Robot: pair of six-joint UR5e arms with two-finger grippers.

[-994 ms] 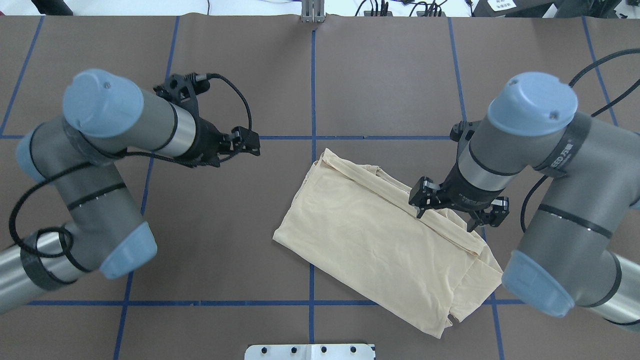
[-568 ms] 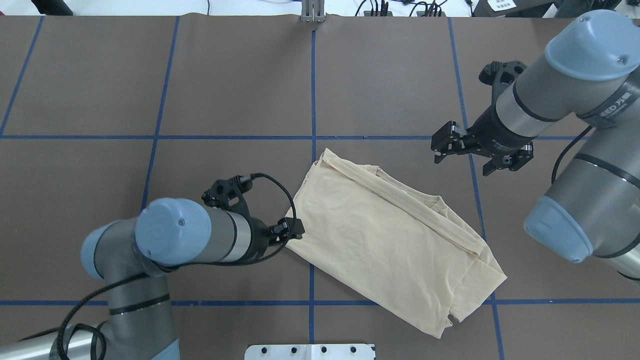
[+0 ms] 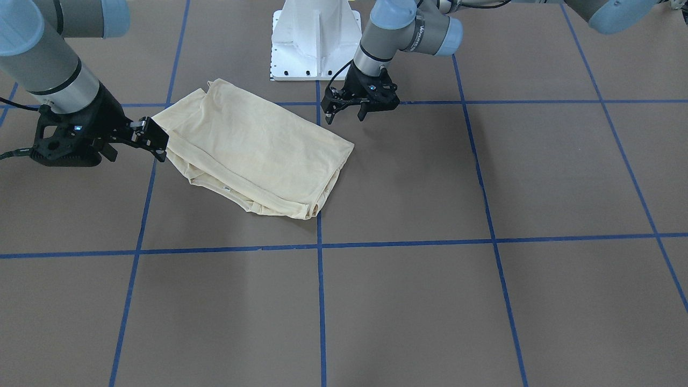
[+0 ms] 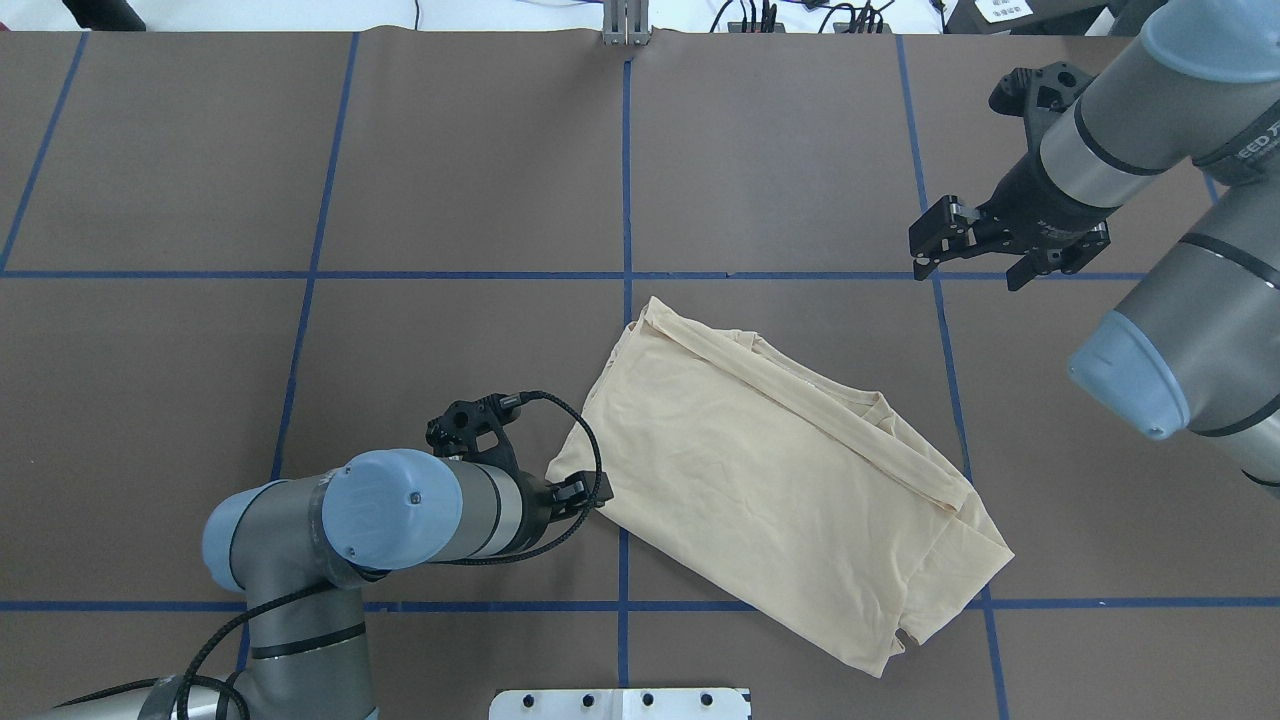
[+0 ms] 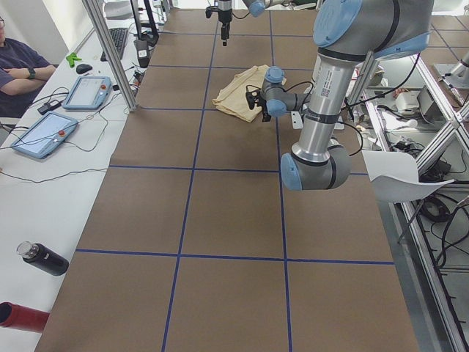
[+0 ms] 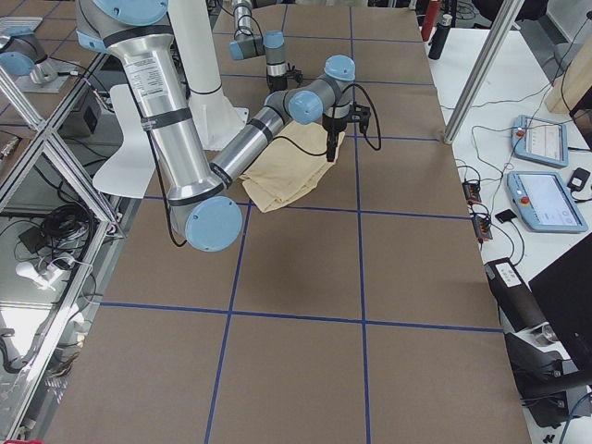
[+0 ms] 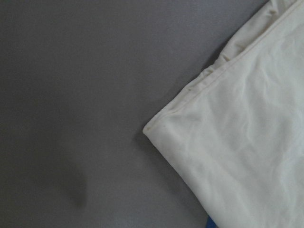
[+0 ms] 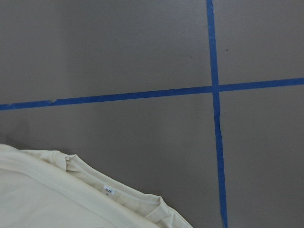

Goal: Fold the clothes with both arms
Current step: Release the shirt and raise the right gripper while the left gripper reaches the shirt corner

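Lying flat on the table (image 4: 450, 180), the cream shirt (image 4: 780, 480) is a slanted rectangle w/ one corner just by the left gripper (image 3: 345, 115), jaws spread & empty; right gripper (image 4: 965, 272), also spread & empty, hangs well clear of the collar edge, so this reads as btwn folds, approach phase. Next, prob.: left drops & pinches all layers there, right finds a matching hold. Left wrist cam shows that corner's stacked hem; right wrist cam gives the neck label (image 8: 109, 191) up close.

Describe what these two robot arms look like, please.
The left arm and right arm are grey-and-silver tubes with light-blue joint caps. A black cable loops by the left wrist; white lettering marks the right arm. The left gripper and right gripper are black two-finger claws.
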